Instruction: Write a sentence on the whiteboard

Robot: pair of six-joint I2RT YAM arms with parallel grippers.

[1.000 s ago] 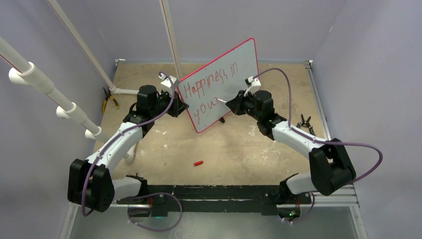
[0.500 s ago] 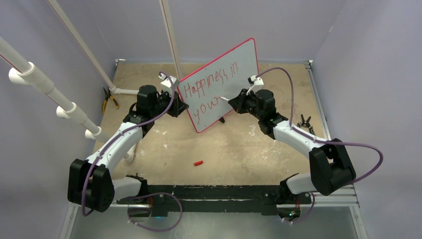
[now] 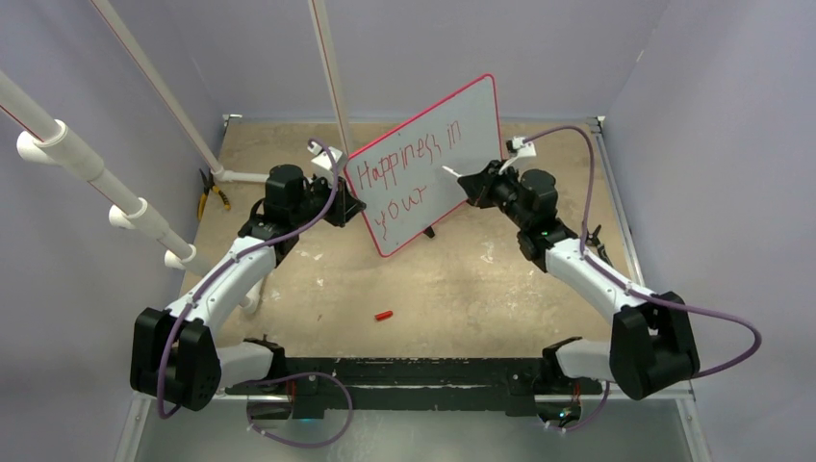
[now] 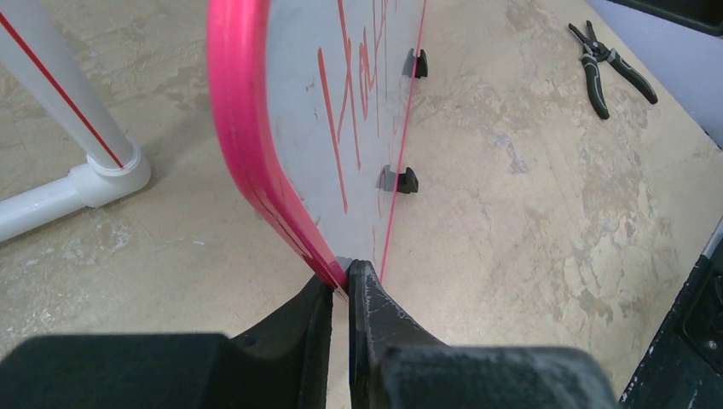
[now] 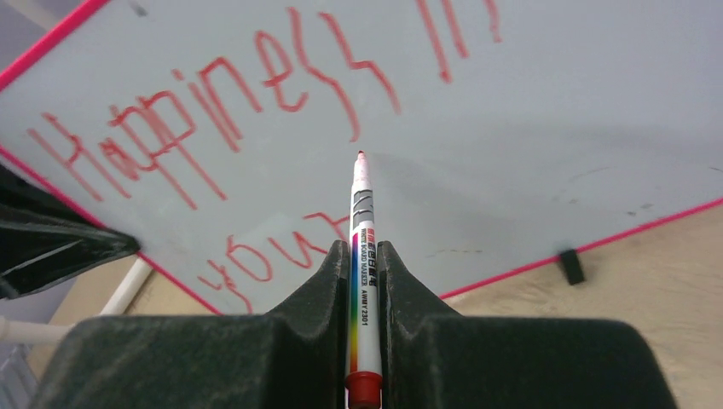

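Right pincer (image 5: 365, 251) farther right, tight on marker (image 5: 361, 200); left pincer (image 4: 340, 285) tight on whiteboard (image 4: 290, 77) edge.

Red handwriting, the sentence (image 3: 404, 181), on the whiteboard (image 3: 471, 106): upper line "Happiness in", lower line "your". From the right gripper (image 5: 365, 249), "Happiness" sits ahead and up-left, "in" ahead and up-right, "your" just left of its fingers. Barrel of the marker (image 5: 361, 196) clamped in that gripper: "WHITE BOARD MARKER", then roughly "AWAY 2301", tiny print. In the left wrist view the strokes are edge-on, unreadable.

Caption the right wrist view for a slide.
Right gripper aims a marker at the whiteboard; the sentence reads "Happiness in your".
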